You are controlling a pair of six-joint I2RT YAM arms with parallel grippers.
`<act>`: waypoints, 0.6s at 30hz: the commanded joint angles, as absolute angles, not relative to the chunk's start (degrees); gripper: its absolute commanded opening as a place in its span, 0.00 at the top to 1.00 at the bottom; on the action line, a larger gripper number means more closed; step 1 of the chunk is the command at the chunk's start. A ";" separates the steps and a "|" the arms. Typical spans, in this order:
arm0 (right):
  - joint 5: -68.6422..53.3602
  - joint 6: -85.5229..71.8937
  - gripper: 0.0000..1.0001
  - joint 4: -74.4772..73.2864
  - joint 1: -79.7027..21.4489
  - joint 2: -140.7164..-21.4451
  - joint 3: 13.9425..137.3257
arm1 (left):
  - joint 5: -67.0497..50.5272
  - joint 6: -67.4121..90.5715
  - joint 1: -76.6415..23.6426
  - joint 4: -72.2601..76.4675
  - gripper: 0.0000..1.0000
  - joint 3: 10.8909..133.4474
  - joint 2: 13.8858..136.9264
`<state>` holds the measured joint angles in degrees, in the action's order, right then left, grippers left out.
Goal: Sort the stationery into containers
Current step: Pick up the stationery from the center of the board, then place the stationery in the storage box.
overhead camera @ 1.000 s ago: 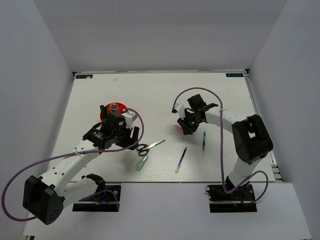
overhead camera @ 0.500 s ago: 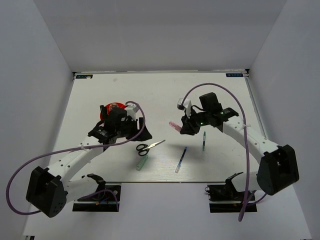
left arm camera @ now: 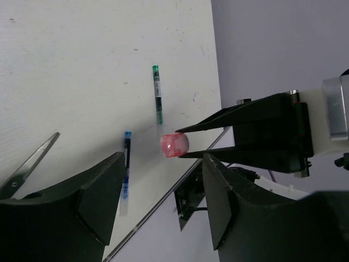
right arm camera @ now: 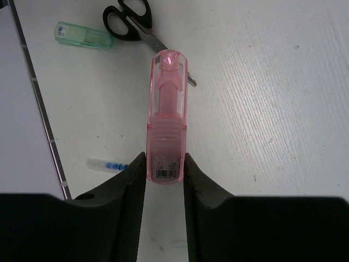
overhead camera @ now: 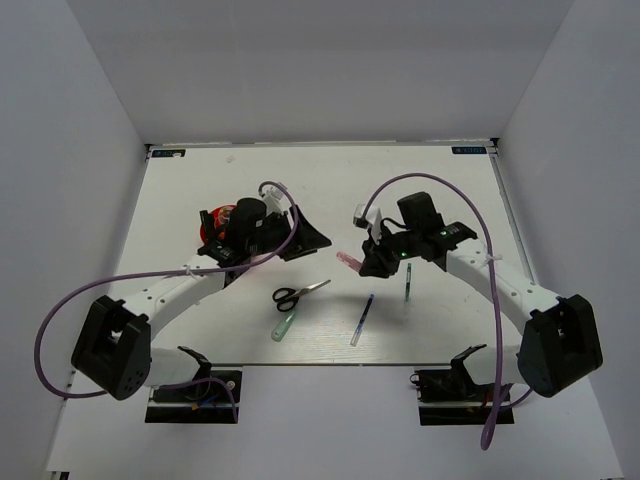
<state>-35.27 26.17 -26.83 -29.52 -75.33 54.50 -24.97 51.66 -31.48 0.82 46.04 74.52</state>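
Observation:
My right gripper (overhead camera: 368, 262) is shut on a pink marker (overhead camera: 348, 260) and holds it above the table's middle; the right wrist view shows the marker (right arm camera: 168, 117) clamped between the gripper's (right arm camera: 165, 161) fingers. My left gripper (overhead camera: 305, 238) is open and empty, pointing right toward the marker's end (left arm camera: 174, 144), with a gap between them. The orange-red cup (overhead camera: 210, 225) sits behind the left wrist, mostly hidden. Black-handled scissors (overhead camera: 298, 293), a pale green tube (overhead camera: 284, 325), a blue pen (overhead camera: 362, 320) and a green pen (overhead camera: 408, 282) lie on the table.
The left wrist view shows the green pen (left arm camera: 158, 101), the blue pen (left arm camera: 126, 169) and a scissor blade (left arm camera: 32, 164) near the table's front edge. The right wrist view shows the scissors (right arm camera: 136, 22) and tube (right arm camera: 84, 35) beyond the marker.
My left gripper has swung from beside the cup toward the right and now faces the right gripper. The right arm has lifted and carried the pink marker slightly left and nearer.

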 commanded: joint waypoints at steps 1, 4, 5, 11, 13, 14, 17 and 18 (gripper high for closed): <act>-34.28 26.98 1.00 -24.26 -30.32 -73.92 54.23 | -26.11 55.02 -32.78 4.75 0.31 48.95 75.32; -32.97 26.63 1.00 -23.30 -30.85 -73.57 54.05 | -26.19 55.72 -33.22 5.18 0.31 48.61 76.11; -32.87 26.63 1.00 -23.12 -30.85 -73.65 54.05 | -26.10 56.24 -33.22 5.62 0.33 48.43 76.20; -30.85 25.93 1.00 -20.92 -31.20 -73.39 53.35 | -26.46 57.92 -34.10 7.29 0.35 47.20 77.60; -30.50 26.02 1.00 -20.92 -31.38 -73.39 53.26 | -26.10 57.83 -34.45 6.95 0.35 47.20 77.61; -30.41 26.02 1.00 -20.57 -31.38 -73.21 53.17 | -25.76 57.75 -34.54 6.86 0.35 47.20 77.78; -30.15 25.66 1.00 -19.95 -31.55 -73.21 53.17 | -25.58 57.83 -34.80 6.59 0.36 47.29 78.22; -29.97 25.66 1.00 -19.86 -31.55 -73.04 53.26 | -25.75 57.75 -34.98 6.50 0.36 47.37 78.22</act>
<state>-30.37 25.93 -22.50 -31.11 -74.72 53.49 -25.32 57.49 -34.39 5.39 46.87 78.46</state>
